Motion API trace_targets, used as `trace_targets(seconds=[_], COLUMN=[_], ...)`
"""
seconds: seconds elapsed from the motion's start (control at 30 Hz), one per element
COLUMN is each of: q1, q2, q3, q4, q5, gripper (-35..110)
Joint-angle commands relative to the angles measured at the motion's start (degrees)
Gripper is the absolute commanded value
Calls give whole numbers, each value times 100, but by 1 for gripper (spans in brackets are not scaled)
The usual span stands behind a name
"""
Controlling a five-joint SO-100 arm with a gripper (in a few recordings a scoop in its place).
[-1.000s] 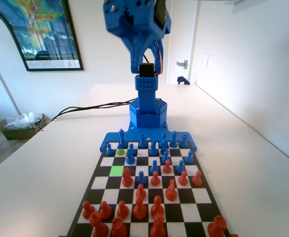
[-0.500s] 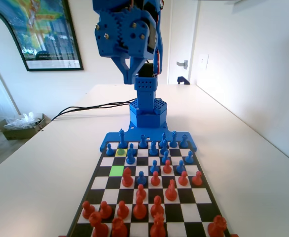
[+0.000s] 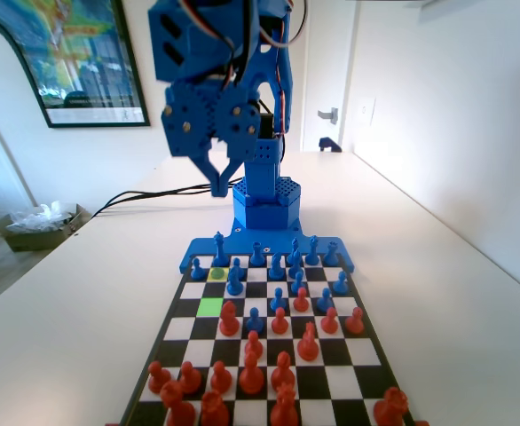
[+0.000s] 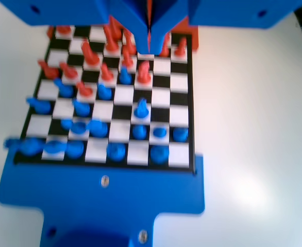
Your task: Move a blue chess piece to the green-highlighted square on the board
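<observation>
Nothing moved yet: gripper (image 3: 220,185) high above the board (image 3: 192,322), jaws pinched together and empty, pawn (image 3: 216,273) not on green square (image 3: 209,307).

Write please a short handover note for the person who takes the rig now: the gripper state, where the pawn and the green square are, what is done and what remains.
Gripper: high above the table behind the board's far end in the fixed view, jaws together, holding nothing.
The blue chess piece: stands on the yellow-highlighted square in the second row from the far end of the board, left side in the fixed view.
The green-highlighted square: two rows nearer the camera in the same column, free of pieces.
Done: nothing on the board yet; pawn untouched.
Left: open the jaws, lower onto the pawn, grasp it, carry it to the green square, release.
</observation>
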Motion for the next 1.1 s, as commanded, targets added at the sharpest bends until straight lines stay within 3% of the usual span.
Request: trace_targets(seconds=[0.0, 0.8, 1.07], q1=[149, 888, 879], q2=[70, 18, 18], q3=[211, 1819, 2057], q4=[-237, -2136, -2285], q5=[-193, -694, -642], gripper=[2, 4, 4])
